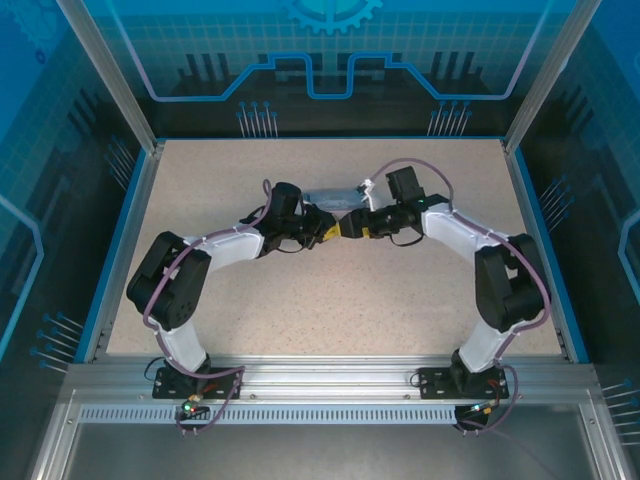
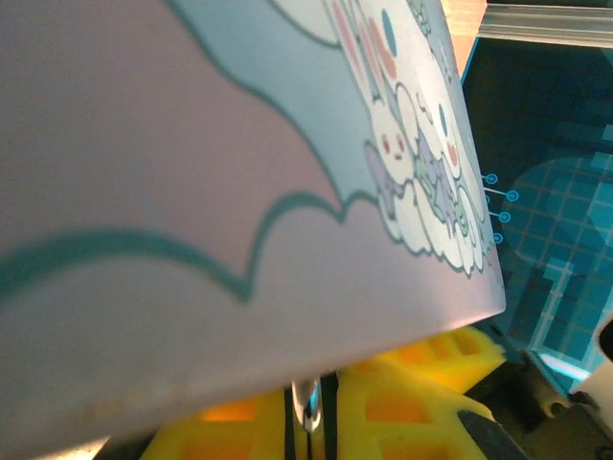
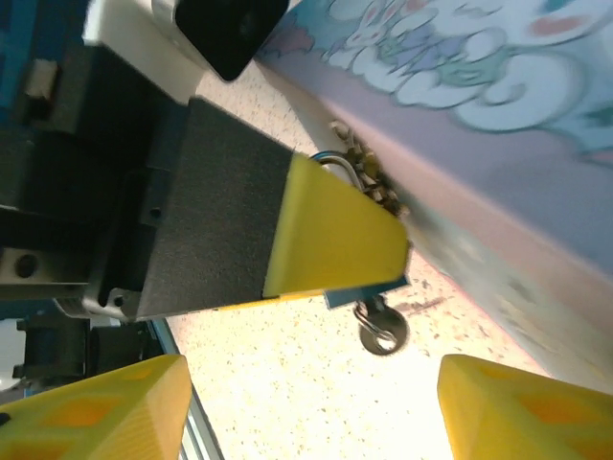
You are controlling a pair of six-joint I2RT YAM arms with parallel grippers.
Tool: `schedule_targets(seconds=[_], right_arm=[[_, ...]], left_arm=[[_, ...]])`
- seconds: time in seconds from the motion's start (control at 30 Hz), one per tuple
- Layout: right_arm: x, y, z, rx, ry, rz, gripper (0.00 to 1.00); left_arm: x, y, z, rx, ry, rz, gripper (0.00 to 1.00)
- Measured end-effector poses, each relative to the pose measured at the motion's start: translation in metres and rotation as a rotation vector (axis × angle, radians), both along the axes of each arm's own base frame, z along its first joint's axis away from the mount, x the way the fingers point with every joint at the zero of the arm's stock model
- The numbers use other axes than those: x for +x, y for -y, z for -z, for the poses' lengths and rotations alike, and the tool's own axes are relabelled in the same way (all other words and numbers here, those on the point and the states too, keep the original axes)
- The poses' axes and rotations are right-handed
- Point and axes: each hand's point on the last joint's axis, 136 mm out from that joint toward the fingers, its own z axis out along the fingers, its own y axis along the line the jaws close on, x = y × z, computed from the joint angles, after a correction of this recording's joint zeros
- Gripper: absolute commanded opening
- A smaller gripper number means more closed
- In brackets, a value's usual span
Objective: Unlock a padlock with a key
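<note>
Looking from the right wrist, the right pincer stood wide open with nothing between its yellow tips. The key poked out just ahead of it and seemed stuck into the bottom of the padlock. The left pincer was clamped tight on the padlock, whose thin loop peeked out past its far side, right beside the cartoon tin. I could not tell if the loop was popped open. To do this bit well, the right pincer should slide straight forward, pinch the round head of the key on both flat sides, and turn it slowly without pulling. The left pincer must hold hard so the little padlock cannot spin too. A crooked pinch could knock the key out onto the table.
</note>
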Motion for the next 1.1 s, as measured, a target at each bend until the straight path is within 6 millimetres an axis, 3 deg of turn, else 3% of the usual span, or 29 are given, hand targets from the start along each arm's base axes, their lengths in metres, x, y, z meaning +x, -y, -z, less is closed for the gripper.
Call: schedule_targets(seconds=[0.1, 0.2, 0.3, 0.43, 0.63, 0.73, 0.9, 1.1], right_arm=[[0.005, 0.009, 0.001, -0.003, 0.0, 0.046, 0.71], [0.005, 0.007, 0.008, 0.003, -0.026, 0.066, 0.71], [0.004, 0.001, 0.016, -0.002, -0.054, 0.079, 0.71], [0.006, -0.007, 0.031, -0.012, -0.086, 0.104, 0.7], [0.02, -0.009, 0.052, -0.028, -0.107, 0.169, 0.7], [0.026, -0.009, 0.055, -0.031, -0.105, 0.188, 0.69], [0.04, -0.009, 0.064, -0.06, -0.104, 0.221, 0.69], [0.069, -0.011, 0.048, -0.054, -0.043, 0.25, 0.65]], left_arm=[[-0.003, -0.001, 0.004, 0.023, 0.005, 0.017, 0.0], [-0.006, -0.003, 0.01, 0.054, 0.021, 0.036, 0.08], [-0.008, -0.007, 0.017, 0.09, 0.033, 0.047, 0.21], [-0.018, -0.011, 0.033, 0.135, 0.025, 0.07, 0.48], [-0.044, -0.018, 0.061, 0.185, -0.03, 0.123, 0.71], [-0.048, -0.022, 0.057, 0.192, -0.025, 0.127, 0.76], [-0.051, -0.024, 0.032, 0.182, 0.027, 0.134, 0.81], [-0.042, -0.035, 0.007, 0.164, 0.076, 0.1, 0.82]])
